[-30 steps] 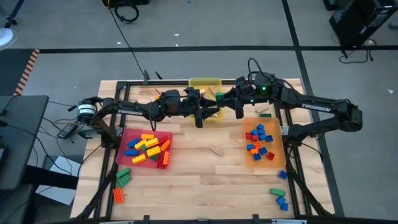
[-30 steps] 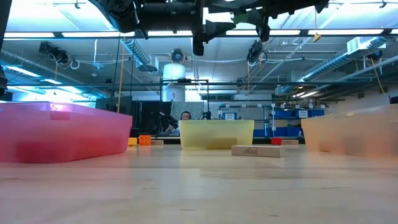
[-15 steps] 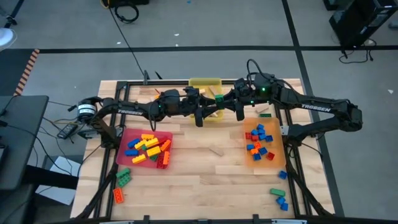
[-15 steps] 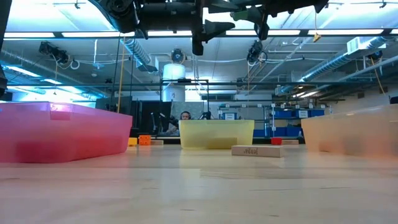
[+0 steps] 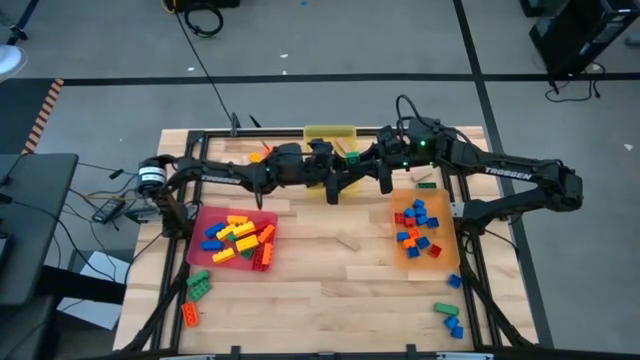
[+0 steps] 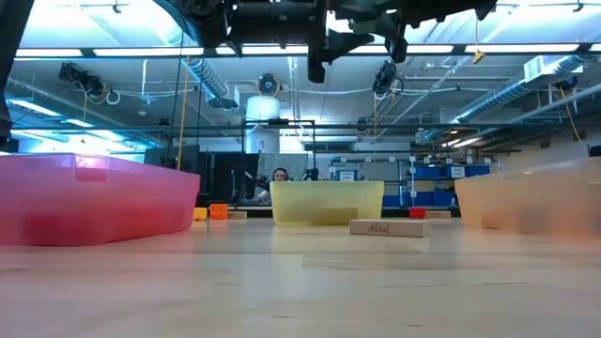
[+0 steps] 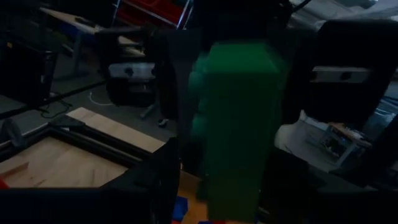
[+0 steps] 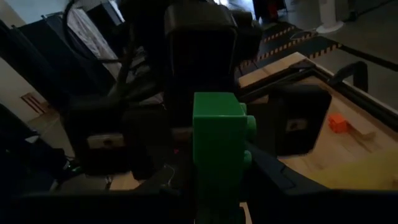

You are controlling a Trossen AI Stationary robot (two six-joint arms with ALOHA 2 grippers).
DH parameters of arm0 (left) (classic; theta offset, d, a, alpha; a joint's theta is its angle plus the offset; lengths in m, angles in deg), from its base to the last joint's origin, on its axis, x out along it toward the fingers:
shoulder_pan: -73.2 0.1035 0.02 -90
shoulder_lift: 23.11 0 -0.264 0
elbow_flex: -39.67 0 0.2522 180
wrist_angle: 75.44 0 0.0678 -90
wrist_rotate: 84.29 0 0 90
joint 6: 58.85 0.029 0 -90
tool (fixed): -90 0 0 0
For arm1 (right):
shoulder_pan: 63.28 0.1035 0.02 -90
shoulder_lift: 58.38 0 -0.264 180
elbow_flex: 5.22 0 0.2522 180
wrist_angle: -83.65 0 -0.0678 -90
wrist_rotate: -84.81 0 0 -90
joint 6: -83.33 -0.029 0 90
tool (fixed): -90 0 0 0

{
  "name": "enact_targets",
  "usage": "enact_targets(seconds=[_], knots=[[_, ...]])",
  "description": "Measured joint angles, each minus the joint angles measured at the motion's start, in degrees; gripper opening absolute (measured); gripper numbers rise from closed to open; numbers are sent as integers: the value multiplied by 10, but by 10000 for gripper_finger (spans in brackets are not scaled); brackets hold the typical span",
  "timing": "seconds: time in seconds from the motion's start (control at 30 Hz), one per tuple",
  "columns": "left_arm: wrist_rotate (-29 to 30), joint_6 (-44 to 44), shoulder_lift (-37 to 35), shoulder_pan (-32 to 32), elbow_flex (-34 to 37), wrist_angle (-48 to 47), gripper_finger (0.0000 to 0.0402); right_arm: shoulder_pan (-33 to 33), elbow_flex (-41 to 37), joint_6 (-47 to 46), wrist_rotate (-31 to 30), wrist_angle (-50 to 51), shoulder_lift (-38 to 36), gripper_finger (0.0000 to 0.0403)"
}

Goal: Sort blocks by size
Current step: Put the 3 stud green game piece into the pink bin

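I had both arms meeting high over the back of the worktop [image 5: 330, 285], near the yellow tray [image 5: 329, 134]. Between them sat a green brick [image 8: 219, 155], a long studded piece with round studs along one side. My right end effector [image 5: 352, 160] gripped it at one end, and my left end effector [image 5: 338, 178] had its fingers [image 7: 163, 81] on either side of the same brick, though I could not tell whether they pressed on it.

The other blocks were spread out: mostly yellow, blue and red ones in the red tray [image 5: 236, 240], blue and red ones in the orange tray [image 5: 423, 232], and loose ones at the front corners. A tan wooden block [image 6: 386, 227] lay flat mid-worktop; its marking was unreadable. White "TROSSEN" lettering showed on the right arm [image 5: 500, 171].
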Motion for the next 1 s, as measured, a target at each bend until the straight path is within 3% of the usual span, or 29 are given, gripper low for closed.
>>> enact_targets(seconds=[0.33, 0.67, 1.0], knots=[[-11, 16, 3, 0, -2, -4, 192, 0, 0, 0, 0, 11, 0, 107], [-19, 11, 3, 0, -2, 1, 98, 0, 0, 6, 6, 8, -1, 107], [-22, 36, 3, 1, -2, -5, 110, 0, 0, 11, 5, 12, -1, 135]])
